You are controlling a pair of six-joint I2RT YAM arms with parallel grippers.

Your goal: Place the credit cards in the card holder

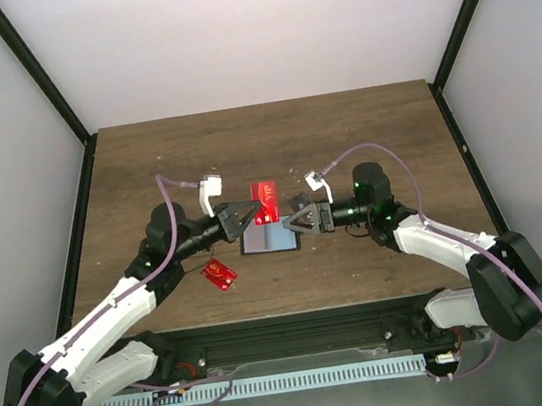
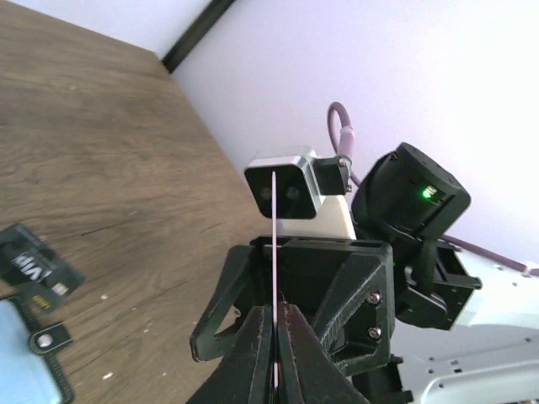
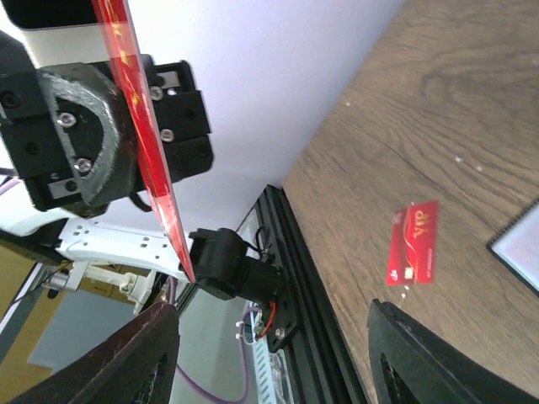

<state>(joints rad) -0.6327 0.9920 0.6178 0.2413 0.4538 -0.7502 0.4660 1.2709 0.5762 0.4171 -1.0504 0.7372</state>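
I saw the left gripper [image 1: 239,214] pinched tight on a thin, glossy red card [image 1: 266,197], raised off the table between the two arms. From the left wrist the card showed edge-on, a mere hairline between the black fingers [image 2: 253,353]. The right gripper [image 1: 295,222] faced it with its dark fingers [image 3: 126,353] spread wide, touching nothing. The card holder [image 1: 269,241] lay open and flat on the grainy wooden table [image 1: 363,139] between both grippers. It was pale blue-grey inside, with a black border and a small round stud. A second red card [image 1: 220,273] with gold marks lay flat near the front edge, left of the holder. A dark grey card [image 2: 32,263] lay just beyond the holder.
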